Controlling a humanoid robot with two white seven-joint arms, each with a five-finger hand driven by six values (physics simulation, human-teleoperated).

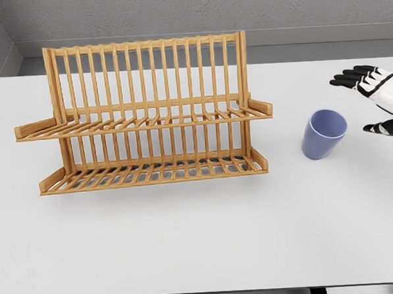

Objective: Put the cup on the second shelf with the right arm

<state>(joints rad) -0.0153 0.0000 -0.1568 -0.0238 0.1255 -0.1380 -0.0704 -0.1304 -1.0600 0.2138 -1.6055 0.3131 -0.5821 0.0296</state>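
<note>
White table (189, 253), wooden two-tier rack (145, 117), upright blue cup (324, 134), right hand (378, 98) fingers spread, cut off at frame edge

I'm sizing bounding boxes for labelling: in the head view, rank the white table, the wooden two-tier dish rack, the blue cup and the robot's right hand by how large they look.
1. White table
2. Wooden two-tier dish rack
3. Robot's right hand, partly cut off by the frame edge, so its rank against the cup is unsure
4. Blue cup

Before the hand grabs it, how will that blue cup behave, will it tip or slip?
The cup looks rigid and probably light. It stands upright, narrower at the base than the rim, so a sideways nudge may tip it. Its smooth wall could slip in the right hand.
</note>
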